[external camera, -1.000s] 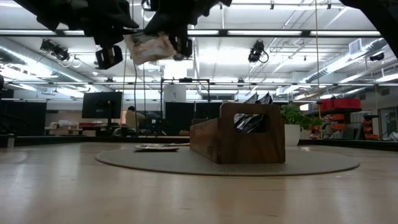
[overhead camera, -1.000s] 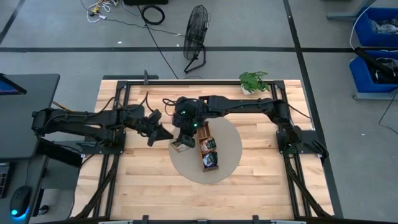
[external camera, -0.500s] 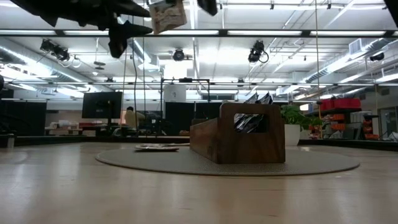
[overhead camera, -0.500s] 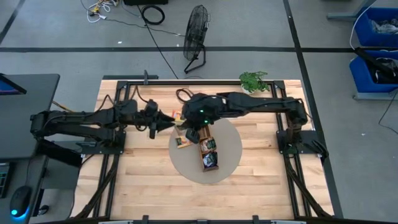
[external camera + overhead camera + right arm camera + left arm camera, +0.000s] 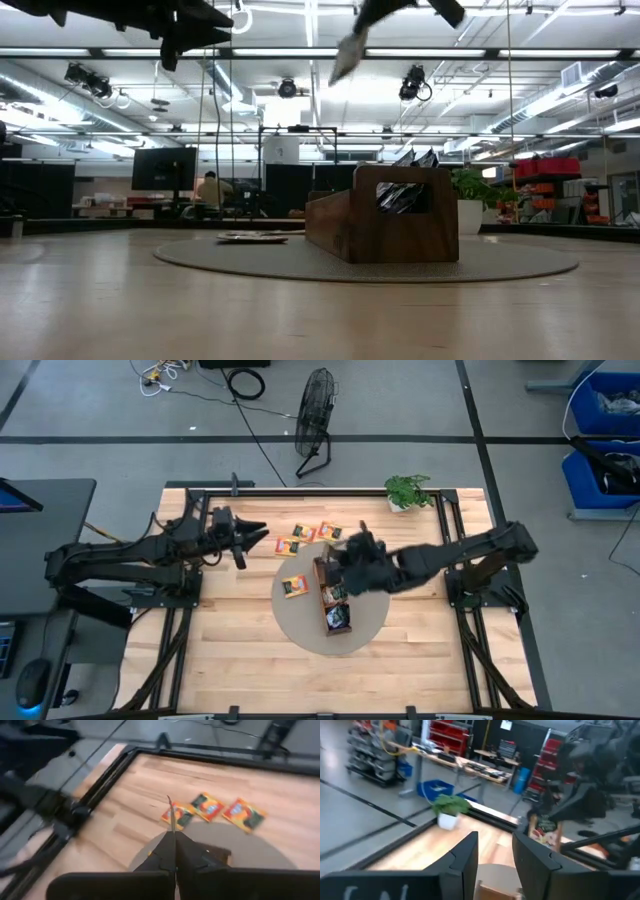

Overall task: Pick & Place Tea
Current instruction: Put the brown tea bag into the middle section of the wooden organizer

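1. table: pale wooden planks, smooth and flat, inside a dark metal frame. both arms reach in over it.
2. mat: a round grey-beige disc, thin and matt, lying flat in the middle of the table.
3. tray: a long brown wooden box with straight walls, standing on the mat. a few tea bags already sit in its compartments, so i judge the job partly done, with more left than finished.
4. right gripper: high over the far end of the tray, its fingers pinched tight on one pale tea bag. placing that one looks like the step in hand.
5. left gripper: over the bare wood well to the left of the mat, its fingers standing apart with nothing between them.
6. loose tea bags: three orange-yellow ones lie flat on the wood just beyond the mat's far edge, close together. a fourth lies on the mat just beside the tray. all four have yet to be put away. they are flat, square and glossy, like printed foil or paper.
7. pale tea bag: thin and light, hanging tilted from the right fingers, well above the tray and touching nothing else.
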`<state>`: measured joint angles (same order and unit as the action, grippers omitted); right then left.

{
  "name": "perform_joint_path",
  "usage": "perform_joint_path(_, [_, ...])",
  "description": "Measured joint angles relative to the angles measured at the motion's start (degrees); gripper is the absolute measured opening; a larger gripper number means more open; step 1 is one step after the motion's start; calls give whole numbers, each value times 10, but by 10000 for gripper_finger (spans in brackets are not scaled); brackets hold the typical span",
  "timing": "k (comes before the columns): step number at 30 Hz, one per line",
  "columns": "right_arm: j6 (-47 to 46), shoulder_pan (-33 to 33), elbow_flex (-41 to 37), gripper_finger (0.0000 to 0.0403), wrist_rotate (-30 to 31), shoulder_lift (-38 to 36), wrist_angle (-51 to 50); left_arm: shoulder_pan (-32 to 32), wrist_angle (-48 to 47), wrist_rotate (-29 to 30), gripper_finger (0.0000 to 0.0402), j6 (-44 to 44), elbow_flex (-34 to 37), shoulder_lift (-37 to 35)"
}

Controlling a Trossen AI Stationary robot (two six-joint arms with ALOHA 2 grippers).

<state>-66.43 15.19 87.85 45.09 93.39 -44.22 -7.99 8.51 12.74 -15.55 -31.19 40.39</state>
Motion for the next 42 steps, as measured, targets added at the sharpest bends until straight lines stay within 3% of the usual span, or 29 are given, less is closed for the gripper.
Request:
perform_joint_path(6, [-220,36,-88,0,34,7,24,-4,8,29,124,67,0,-9])
perform_joint_path(12, [-334,57,-154,0,44,30,47,-22,10,32,124,72,0,-12])
perform_joint_path(21, [-338,55,-160,0,32,92,117,-43,14,32,124,72,0,-12])
perform_joint_path(32, [-351,58,-160,0,24,127,85,-51,23,32,124,72,0,-12])
perform_joint_path(42, [-244,56,-160,17,13,143,151,-51,27,32,124,73,0,-11])
